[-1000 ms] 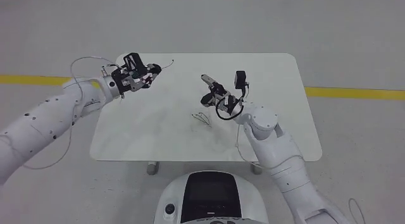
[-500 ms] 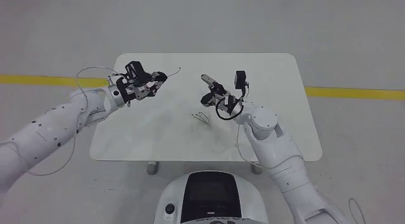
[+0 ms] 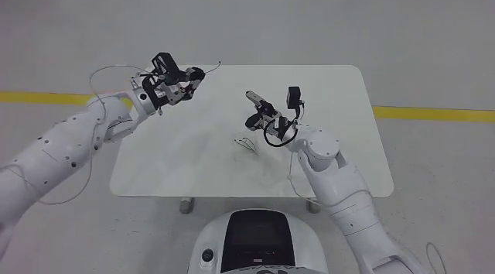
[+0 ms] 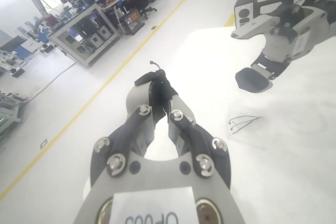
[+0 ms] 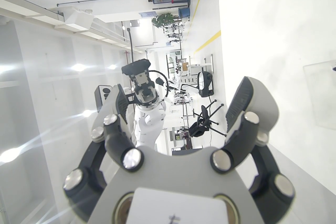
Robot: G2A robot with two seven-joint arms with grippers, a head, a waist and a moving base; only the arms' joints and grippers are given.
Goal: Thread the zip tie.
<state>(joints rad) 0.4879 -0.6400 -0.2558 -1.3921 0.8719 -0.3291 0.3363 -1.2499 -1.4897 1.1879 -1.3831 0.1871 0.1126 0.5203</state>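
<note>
Two left fingers (image 4: 136, 100) carried the zip tie (image 4: 155, 63) farther away.

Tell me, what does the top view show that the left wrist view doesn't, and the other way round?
From above: the whole white table, with the left arm held near its far left corner. From the left wrist: a close look at the left hand pinched shut on a zip tie, whose tip pokes out. Both: the open right hand and the loose zip ties lying on the table.
</note>
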